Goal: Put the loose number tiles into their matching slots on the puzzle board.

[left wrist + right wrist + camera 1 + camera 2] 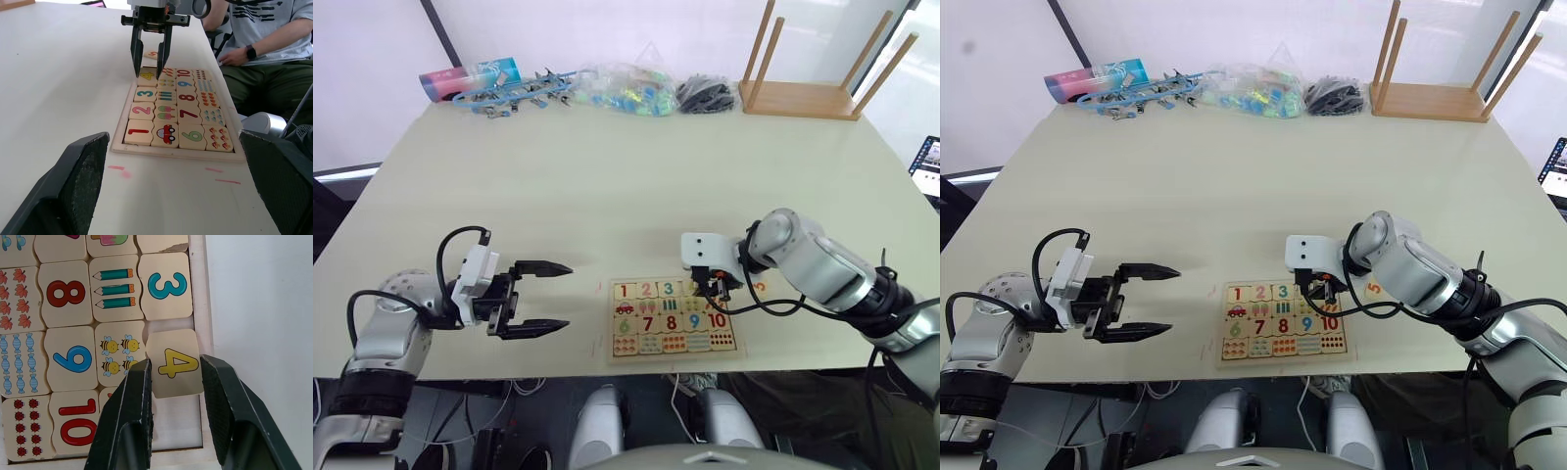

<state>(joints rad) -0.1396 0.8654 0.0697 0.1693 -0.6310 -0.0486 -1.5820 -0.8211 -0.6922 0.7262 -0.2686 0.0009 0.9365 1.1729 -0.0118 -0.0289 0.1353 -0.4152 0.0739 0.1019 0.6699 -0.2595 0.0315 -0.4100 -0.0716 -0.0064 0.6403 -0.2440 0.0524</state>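
The puzzle board [612, 323] lies near the table's front edge, with tiles 1 [624, 291], 2 [646, 290] and 3 [167, 285] seated in its top row. My right gripper [176, 362] reaches down at that row, shut on the yellow 4 tile [178, 366], which sits slightly askew over its slot. Beside it, one slot [178, 423] shows a bare pale bottom. A loose 5 tile [759, 287] lies on the table just right of the board. Left of the board, my left gripper [546, 297] hovers open and holds nothing.
An upturned wooden stool [803, 93] stands at the back right. Bags of small items [626, 88] and blue clips [514, 93] line the far edge. A person [264, 49] sits at the table's front edge, toward the right. Small red marks [120, 169] dot the table by the board.
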